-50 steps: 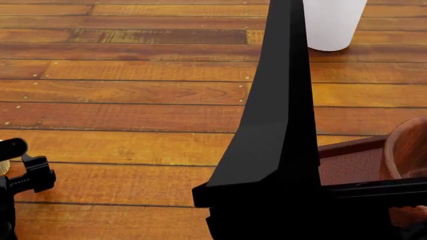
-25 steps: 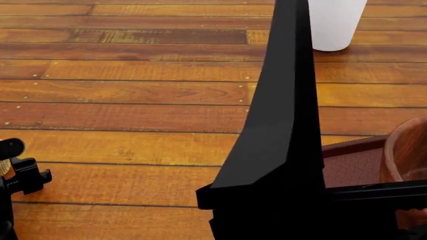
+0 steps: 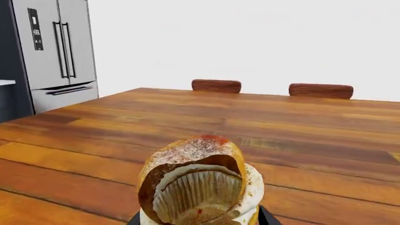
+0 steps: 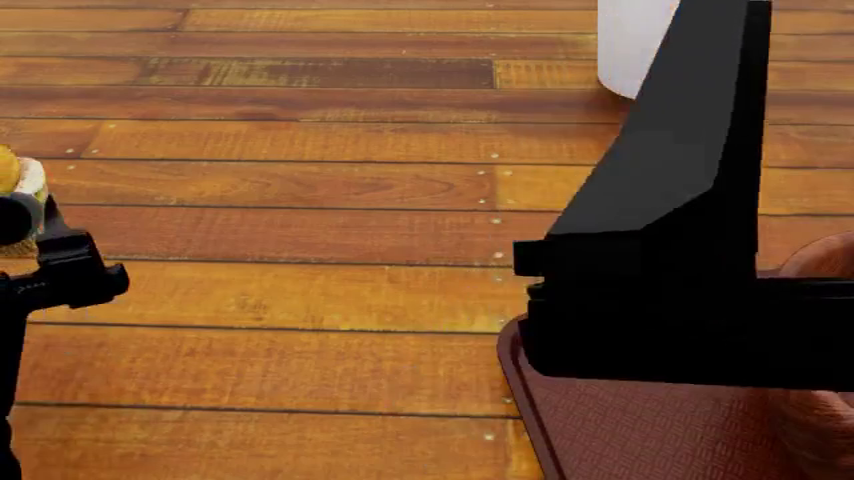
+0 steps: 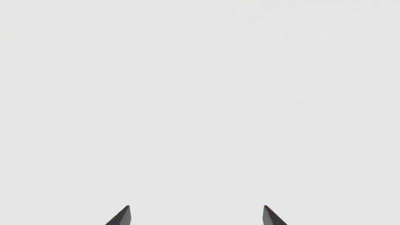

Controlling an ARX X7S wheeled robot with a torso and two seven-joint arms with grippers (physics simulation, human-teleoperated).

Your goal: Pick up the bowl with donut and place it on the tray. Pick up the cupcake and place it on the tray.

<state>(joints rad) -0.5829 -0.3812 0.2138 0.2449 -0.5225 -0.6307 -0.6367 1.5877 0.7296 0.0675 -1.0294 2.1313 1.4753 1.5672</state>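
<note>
My left gripper is shut on the cupcake, which lies tilted between the fingers with its pale ridged liner facing the camera, above the wooden table. In the head view the left gripper is at the far left with the cupcake partly showing. The maroon tray lies at the bottom right. The wooden bowl peeks out behind my right arm. The donut is hidden. My right gripper is open and empty, facing a blank white wall.
A white cylindrical cup stands at the far side of the table. Two chair backs stand behind the table's far edge. A steel fridge stands to one side. My right arm blocks much of the head view.
My left gripper has risen and moved away from me with the cupcake, which now shows in the head view. My right arm has swung right, uncovering the tray's left edge.
</note>
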